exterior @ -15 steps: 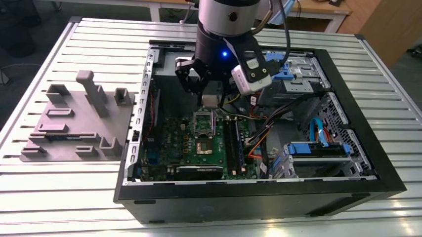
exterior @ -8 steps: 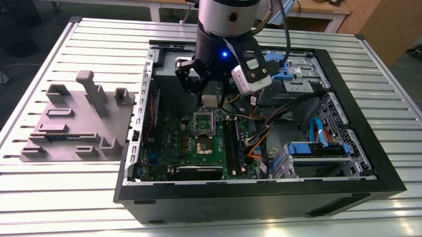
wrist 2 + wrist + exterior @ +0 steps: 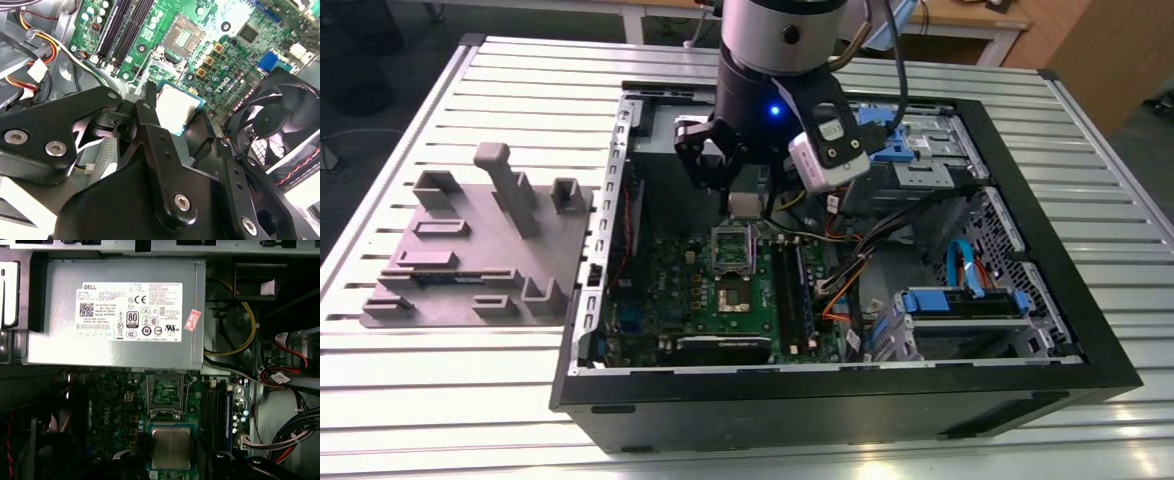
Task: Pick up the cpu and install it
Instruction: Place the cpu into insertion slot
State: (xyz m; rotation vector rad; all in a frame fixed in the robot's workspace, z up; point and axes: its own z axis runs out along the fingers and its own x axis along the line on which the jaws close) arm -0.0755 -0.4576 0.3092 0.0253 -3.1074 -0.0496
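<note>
The cpu [image 3: 171, 447] is a small square chip with a silver-grey metal top and a green rim. My gripper [image 3: 171, 461] is shut on it, with a black finger on each of two opposite edges. In the second wrist view the cpu [image 3: 177, 106] sits between the black fingers [image 3: 146, 112], hanging above the green motherboard [image 3: 220, 30]. The open socket [image 3: 165, 392], a dark square frame with its pins showing, lies just beyond the chip, apart from it. In the exterior view my gripper [image 3: 744, 203] hovers inside the open computer case, above the motherboard [image 3: 678, 290].
A grey power-supply box [image 3: 115, 315] with a white label borders the socket. Black memory slots [image 3: 125, 30], a black fan [image 3: 280, 120] and cable bundles [image 3: 280, 440] crowd the board's edges. A grey tray with upright fixtures [image 3: 480, 250] lies outside the case at the exterior view's left.
</note>
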